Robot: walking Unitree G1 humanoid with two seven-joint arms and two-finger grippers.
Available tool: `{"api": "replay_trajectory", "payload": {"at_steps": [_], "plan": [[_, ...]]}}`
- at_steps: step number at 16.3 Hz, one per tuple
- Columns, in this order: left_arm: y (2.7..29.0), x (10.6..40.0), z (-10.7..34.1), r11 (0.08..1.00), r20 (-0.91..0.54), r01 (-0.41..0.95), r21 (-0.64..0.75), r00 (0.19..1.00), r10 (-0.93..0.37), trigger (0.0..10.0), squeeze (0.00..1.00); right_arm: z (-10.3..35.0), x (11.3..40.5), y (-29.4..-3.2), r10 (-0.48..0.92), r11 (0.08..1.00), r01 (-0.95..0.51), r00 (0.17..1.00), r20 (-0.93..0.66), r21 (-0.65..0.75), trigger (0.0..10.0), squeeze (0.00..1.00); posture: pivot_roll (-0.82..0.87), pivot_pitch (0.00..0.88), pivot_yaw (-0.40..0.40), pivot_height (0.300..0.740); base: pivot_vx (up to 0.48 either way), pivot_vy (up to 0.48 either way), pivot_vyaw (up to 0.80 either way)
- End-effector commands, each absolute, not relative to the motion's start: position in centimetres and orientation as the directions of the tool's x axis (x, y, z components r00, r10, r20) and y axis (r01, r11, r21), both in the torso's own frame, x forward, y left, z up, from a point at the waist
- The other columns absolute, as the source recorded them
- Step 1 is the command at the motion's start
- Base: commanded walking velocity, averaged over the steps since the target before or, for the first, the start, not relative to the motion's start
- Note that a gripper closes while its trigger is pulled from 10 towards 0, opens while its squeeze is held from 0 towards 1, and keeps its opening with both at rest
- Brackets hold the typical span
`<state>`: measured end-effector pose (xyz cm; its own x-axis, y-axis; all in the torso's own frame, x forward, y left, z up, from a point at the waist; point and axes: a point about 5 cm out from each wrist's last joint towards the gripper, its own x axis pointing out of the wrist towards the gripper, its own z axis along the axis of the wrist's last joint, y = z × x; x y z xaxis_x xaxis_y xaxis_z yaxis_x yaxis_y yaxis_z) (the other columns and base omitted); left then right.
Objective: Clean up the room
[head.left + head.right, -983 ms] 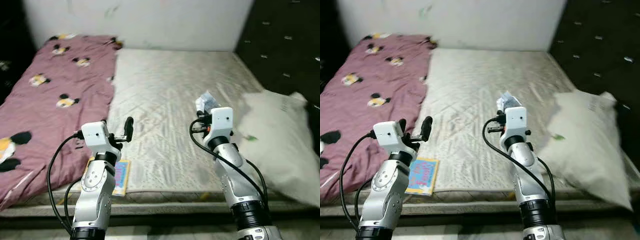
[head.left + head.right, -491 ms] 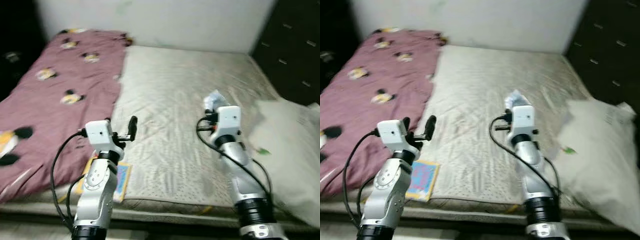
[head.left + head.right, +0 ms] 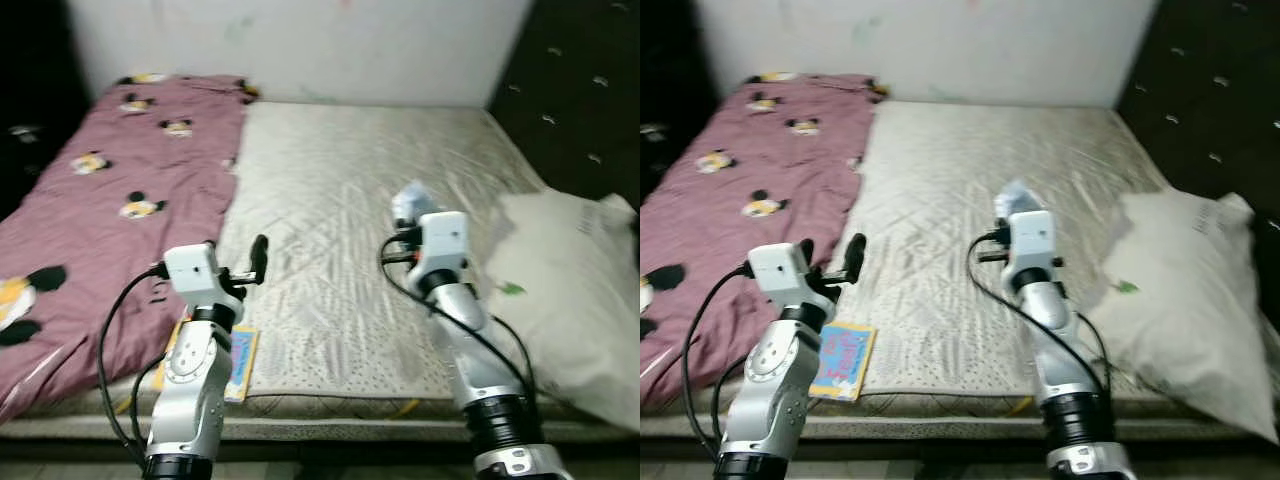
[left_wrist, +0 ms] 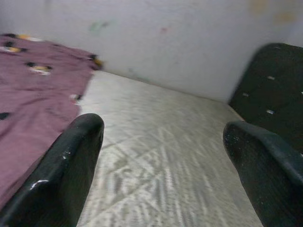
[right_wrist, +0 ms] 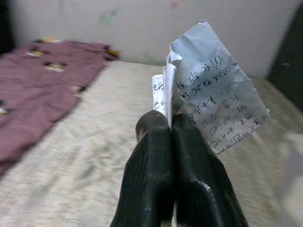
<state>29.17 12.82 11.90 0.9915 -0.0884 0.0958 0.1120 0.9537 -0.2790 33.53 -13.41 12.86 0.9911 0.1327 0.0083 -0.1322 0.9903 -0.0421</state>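
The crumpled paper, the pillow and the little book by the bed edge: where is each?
crumpled paper [image 5: 215, 101], right wrist view, middle of the written sheet.
pillow [image 3: 570, 275], left eye view, its middle.
little book [image 3: 843, 358], right eye view, its cover.

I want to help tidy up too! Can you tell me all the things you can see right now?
Mattress: one, pale grey, bare, filling the middle.
Blanket: one, maroon with cartoon prints, on the mattress's left side.
Pillow: one, white, at the right edge of the mattress.
Booklet: one, colourful, at the near edge by the blanket.
Crumpled paper: one, white with writing, pinched in the right gripper.
Wall: white, behind the bed.
Left gripper: jaws open, above the mattress.
Right gripper: jaws shut on the paper.
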Motion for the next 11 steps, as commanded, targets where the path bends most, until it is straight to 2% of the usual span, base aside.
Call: {"api": "replay_trajectory", "payload": {"at_steps": [1,11], "plan": [[12.71,29.16,11.87,0.947,0.088,0.099,-0.305,0.993,-0.076,10.0,0.00,12.79,33.51,-12.71,0.151,0.988,-0.151,0.988,0.009,-0.031,10.0,0.00,-0.10,0.011,-0.018,0.740,0.000,0.480,-0.52],[12.52,29.28,11.88,0.947,0.092,0.101,-0.304,0.993,-0.076,10.0,0.00,12.52,33.52,-12.56,0.172,0.984,-0.172,0.985,-0.002,-0.045,10.0,0.00,-0.10,0.002,-0.025,0.740,0.000,0.480,0.00]]}}
